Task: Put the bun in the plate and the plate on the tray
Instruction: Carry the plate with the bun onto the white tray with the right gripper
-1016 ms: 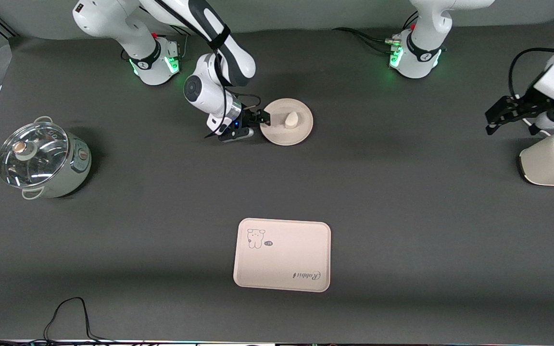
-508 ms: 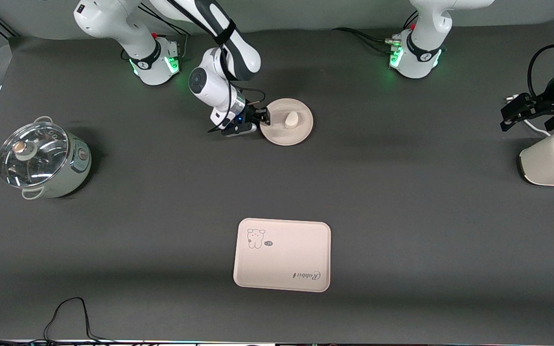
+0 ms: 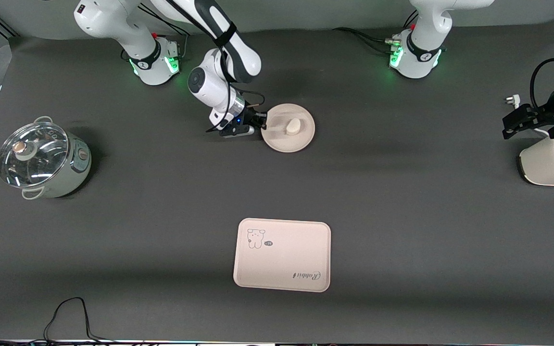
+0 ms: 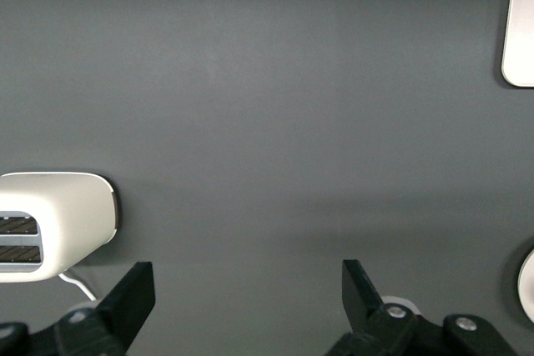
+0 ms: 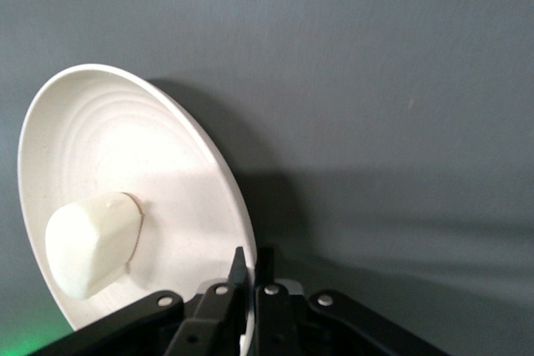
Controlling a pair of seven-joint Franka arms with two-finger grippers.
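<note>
Both fingers of my right gripper (image 3: 263, 124) had come together within the last second, from spread wide either side of the plate's edge to pressed thin on the rim of the plate (image 3: 301, 142), and the right wrist view showed them nipping that rim with hardly any gap left between them. With the pinch made, the plate had also shifted a little toward the front camera and appeared to tip, its edge away from my fingers sitting higher in the wrist view; I judged that the lift had not yet begun. The bun (image 3: 293, 126) lay in the plate, close to its middle and apart from my fingers, so the first half of the task looked done and only the carry to the tray remained. I reckoned the bun could slide on the smooth dish if I let the plate tilt much further, since I held it by one side only. The tray (image 3: 282, 254) lay well apart from the plate, nearer the front camera, bare, with its cartoon drawing in one corner. My left gripper (image 3: 522, 120) waited over the left arm's end of the table, just beside the toaster (image 3: 546, 166), its fingers spread wide and holding nothing. A lidded pot (image 3: 41, 161) stood at the right arm's end of the table, well apart from all of this.
</note>
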